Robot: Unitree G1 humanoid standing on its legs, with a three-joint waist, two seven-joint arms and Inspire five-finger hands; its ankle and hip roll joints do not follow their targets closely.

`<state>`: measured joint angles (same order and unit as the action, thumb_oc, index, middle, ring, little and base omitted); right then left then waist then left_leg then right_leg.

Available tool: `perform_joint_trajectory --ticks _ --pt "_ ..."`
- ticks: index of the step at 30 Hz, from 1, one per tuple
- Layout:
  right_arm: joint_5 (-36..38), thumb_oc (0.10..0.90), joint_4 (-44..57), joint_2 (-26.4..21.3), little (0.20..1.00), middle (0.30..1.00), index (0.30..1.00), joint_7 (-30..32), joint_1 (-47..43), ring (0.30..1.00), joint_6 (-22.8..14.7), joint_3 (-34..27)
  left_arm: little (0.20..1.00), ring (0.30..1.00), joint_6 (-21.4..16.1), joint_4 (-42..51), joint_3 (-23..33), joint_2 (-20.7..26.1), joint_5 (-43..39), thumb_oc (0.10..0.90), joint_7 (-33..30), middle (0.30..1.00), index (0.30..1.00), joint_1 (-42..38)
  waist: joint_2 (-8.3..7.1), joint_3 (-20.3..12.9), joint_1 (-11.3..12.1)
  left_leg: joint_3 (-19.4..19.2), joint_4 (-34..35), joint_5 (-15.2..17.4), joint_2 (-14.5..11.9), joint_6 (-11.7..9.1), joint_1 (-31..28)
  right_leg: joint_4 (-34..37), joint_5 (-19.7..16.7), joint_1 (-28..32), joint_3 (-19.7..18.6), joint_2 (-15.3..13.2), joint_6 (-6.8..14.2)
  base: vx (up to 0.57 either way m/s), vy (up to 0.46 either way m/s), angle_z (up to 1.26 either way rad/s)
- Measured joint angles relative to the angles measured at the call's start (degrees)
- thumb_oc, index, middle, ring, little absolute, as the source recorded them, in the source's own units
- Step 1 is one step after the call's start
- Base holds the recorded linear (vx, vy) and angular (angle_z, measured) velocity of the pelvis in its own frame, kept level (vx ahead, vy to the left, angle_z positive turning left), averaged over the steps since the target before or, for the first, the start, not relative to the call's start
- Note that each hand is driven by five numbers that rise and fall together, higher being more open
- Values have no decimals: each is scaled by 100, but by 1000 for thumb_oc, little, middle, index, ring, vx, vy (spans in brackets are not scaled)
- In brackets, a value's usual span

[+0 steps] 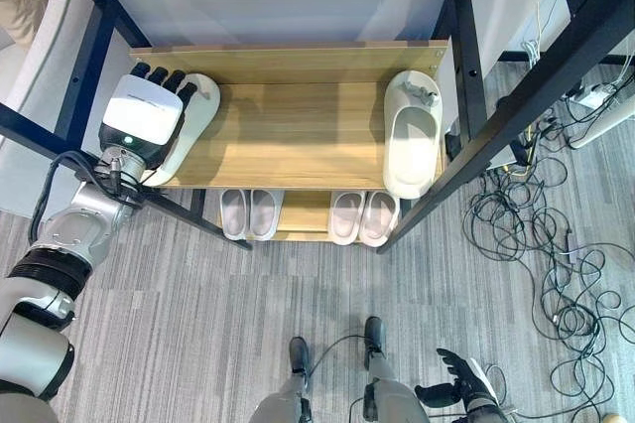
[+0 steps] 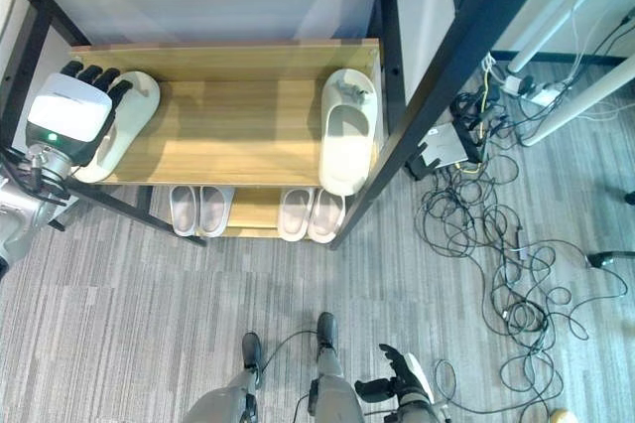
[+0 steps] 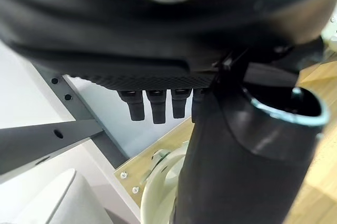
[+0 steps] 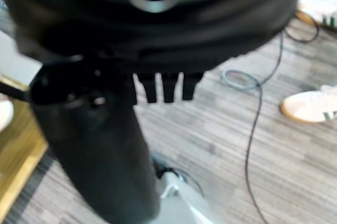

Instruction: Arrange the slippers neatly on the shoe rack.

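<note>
Fingers of the left hand point(image 1: 147, 115) lie straight and side by side over the left slipper point(image 1: 194, 117), held above it rather than curling round it. That slipper sits at the upper left of the frame on the shoe rack's point(image 1: 298, 135) shelf below the top board, its long axis slanting, toe toward the back and heel off the front left corner. The right slipper point(image 1: 412, 135) lies straight at the far right end of the same shelf, well apart. Two more pairs point(image 1: 306, 214) stand on the shelf below. The left hand is much nearer; straightening the slanted slipper probably falls to it. The right hand point(image 1: 458, 381) hangs at the lower right over the floor, fingers relaxed.
</note>
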<state>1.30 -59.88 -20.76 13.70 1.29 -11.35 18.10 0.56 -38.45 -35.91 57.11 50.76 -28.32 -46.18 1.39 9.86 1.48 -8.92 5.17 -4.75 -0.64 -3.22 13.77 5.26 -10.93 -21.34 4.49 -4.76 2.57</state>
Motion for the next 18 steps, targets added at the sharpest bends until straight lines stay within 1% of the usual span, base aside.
perform_joint_trajectory --ticks 6,11,15,18 --pt "4 800 0 -3 900 900 900 55 -4 900 -1 -7 900 900 0 10 -4 0 0 800 -7 900 900 0 49 -30 -3 -2 0 -15 16 18 51 0 -14 -49 1 -16 3 5 2 0" --pt "3 800 2 -5 900 900 900 89 -7 900 -1 -8 900 900 0 19 -7 -2 1 800 -37 900 900 0 138 -85 -51 -6 0 -36 75 49 131 0 -53 -125 -3 -70 24 0 0 0" --pt "3 800 -2 -5 900 900 900 102 -7 900 -1 -6 900 900 0 29 -16 -13 2 800 -120 900 900 -17 145 -90 -76 -6 0 -50 85 67 135 0 -69 -129 -3 -82 23 0 0 0" --pt "7 800 -1 -10 900 900 900 161 -7 900 1 -8 900 900 27 22 -227 -29 2 800 -121 900 900 -154 150 -93 -75 -5 0 -73 86 66 146 0 -85 -138 -4 -84 24 0 0 0"
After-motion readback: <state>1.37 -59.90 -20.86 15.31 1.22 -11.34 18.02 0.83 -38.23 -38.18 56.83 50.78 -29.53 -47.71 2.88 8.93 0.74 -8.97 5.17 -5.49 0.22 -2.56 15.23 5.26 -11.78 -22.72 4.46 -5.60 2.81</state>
